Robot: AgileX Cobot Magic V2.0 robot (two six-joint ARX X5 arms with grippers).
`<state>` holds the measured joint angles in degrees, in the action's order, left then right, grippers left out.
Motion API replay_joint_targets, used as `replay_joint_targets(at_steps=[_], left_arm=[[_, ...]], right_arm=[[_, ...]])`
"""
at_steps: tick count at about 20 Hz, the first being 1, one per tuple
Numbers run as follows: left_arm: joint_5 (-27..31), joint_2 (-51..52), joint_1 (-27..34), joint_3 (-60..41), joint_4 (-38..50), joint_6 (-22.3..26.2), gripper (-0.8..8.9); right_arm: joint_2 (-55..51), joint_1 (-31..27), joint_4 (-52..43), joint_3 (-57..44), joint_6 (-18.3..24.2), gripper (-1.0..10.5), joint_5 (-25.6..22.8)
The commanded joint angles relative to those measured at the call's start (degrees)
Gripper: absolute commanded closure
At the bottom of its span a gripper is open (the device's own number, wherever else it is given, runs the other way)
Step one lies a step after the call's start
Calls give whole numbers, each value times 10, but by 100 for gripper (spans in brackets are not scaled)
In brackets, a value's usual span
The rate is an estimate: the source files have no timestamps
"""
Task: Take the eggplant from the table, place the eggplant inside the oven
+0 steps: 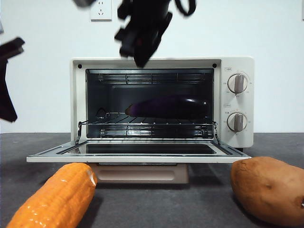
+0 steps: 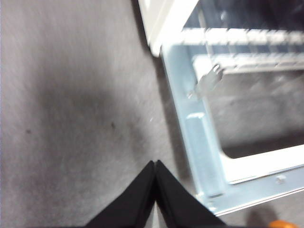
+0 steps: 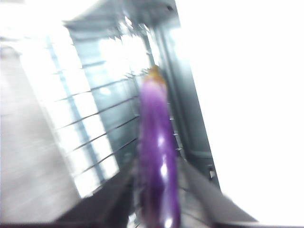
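Two arms were in play, but only one was near the eggplant [image 1: 168, 107]. It lay on the wire rack [image 1: 147, 124] inside the oven [image 1: 237, 102], whose door [image 1: 137, 154] was dropped flat and open. From the front its long axis ran across the cavity, side to side, with the stem end toward the middle and the thick end toward the knob side.

The right end effector [image 3: 154, 199] had its two dark jaws clear of the purple body, which lay beyond them in the right wrist view and pointed straight away from that camera, stem end farthest. That picture was heavily blurred, but the jaws stood clear of the skin. In the front view a dark arm hung above the oven's top edge, out in front of the cavity; this was judged to be the right arm, the nearer of the two.

The left end effector [image 2: 155, 197] had its jaws pressed together on nothing, above the bare worktop [image 2: 71, 118] beside the open door's corner, well apart from the eggplant.

A corn cob [image 1: 54, 199] and a sweet potato [image 1: 268, 189] lay on the worktop in front of the oven.
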<state>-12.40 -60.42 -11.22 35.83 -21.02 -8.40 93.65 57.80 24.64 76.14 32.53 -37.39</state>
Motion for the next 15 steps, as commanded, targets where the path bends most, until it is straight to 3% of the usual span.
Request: replay_joint_targets(at_steps=[1,4,15], left_arm=[[-24,-39,10,5,9,19,808],[-62,-95,20,5,30,19,808],[-149,-219,25,25,45,33,808]], right_arm=[[-46,25,47,11,-61,925,45],[-123,53,104,11,-109,943,98],[-267,98,159,11,-143,943,100]])
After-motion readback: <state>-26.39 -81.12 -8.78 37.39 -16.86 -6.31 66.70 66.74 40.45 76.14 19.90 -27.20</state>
